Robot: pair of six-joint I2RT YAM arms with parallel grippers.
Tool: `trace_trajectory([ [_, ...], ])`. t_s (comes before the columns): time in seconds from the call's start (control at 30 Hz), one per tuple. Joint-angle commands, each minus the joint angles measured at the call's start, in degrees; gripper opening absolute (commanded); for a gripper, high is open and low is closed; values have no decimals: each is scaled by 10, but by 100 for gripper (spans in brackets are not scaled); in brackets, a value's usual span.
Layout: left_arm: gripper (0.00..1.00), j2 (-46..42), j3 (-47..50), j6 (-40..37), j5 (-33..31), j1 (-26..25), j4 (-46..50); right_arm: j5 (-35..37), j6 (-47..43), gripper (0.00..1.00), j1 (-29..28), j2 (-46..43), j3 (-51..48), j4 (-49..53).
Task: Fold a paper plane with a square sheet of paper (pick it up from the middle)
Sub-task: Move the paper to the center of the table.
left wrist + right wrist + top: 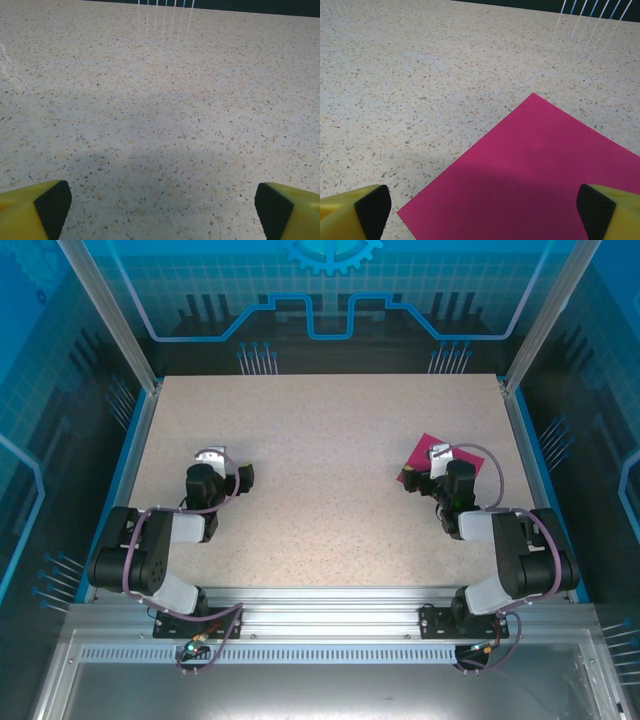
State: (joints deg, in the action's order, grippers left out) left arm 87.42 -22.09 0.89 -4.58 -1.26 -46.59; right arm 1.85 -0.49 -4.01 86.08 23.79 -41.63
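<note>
The square sheet of paper (428, 444) is magenta-pink and lies flat, without folds, on the right side of the speckled table (320, 440), turned corner-on. My right gripper (438, 466) hovers over its near part and hides some of it. In the right wrist view the sheet (535, 175) spreads between the wide-apart black pads (372, 209), and the right gripper (482, 212) is open with nothing held. My left gripper (216, 466) sits over bare table on the left. In its wrist view the left gripper (162, 210) is open and empty. A paper plane is out of view.
Dark blue-patterned walls (130, 430) enclose the table on the left, right and back. An aluminium rail (320, 605) carrying both arm bases runs along the near edge. Open tabletop stretches between the two grippers.
</note>
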Motion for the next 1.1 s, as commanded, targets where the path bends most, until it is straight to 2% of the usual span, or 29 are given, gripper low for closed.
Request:
trace_trajectory([
  [0.0,98,-18,-10,-12,20,9,6,-19,-8,99,13,-2,8,-14],
  [0.13,99,-83,12,-2,16,11,26,-9,-17,99,2,-16,-5,-25],
  [0.2,98,-106,-9,12,15,13,89,2,-19,99,-3,-27,-11,-30],
  [0.27,98,-118,-40,26,19,15,160,16,-19,100,-8,-55,5,22],
  [0.3,99,-122,-43,26,21,15,170,23,-12,99,-10,-74,23,71],
  [0.37,98,-138,-44,33,9,16,180,32,17,99,-8,-111,98,281],
  [0.4,98,-148,-49,45,0,17,198,37,29,99,-8,-120,129,349],
  [0.47,99,-167,-86,100,-31,18,269,65,95,99,-7,-121,195,500],
  [0.57,98,-185,-137,152,-27,18,365,64,152,99,-5,-109,262,638],
  [0.6,98,-191,-143,171,-24,18,376,65,172,99,-4,-108,282,658],
  [0.73,98,-224,-149,221,17,19,402,-26,234,99,15,-99,269,659],
  [0.83,98,-240,-146,294,0,21,438,-103,272,99,44,-68,269,662],
  [0.93,98,-226,-165,313,79,26,471,-162,284,99,53,-22,258,636],
  [1.0,98,-211,-161,330,156,25,444,-168,288,98,52,7,278,639],
  [1.07,98,-198,-156,349,199,21,425,-172,293,97,52,35,298,645],
])
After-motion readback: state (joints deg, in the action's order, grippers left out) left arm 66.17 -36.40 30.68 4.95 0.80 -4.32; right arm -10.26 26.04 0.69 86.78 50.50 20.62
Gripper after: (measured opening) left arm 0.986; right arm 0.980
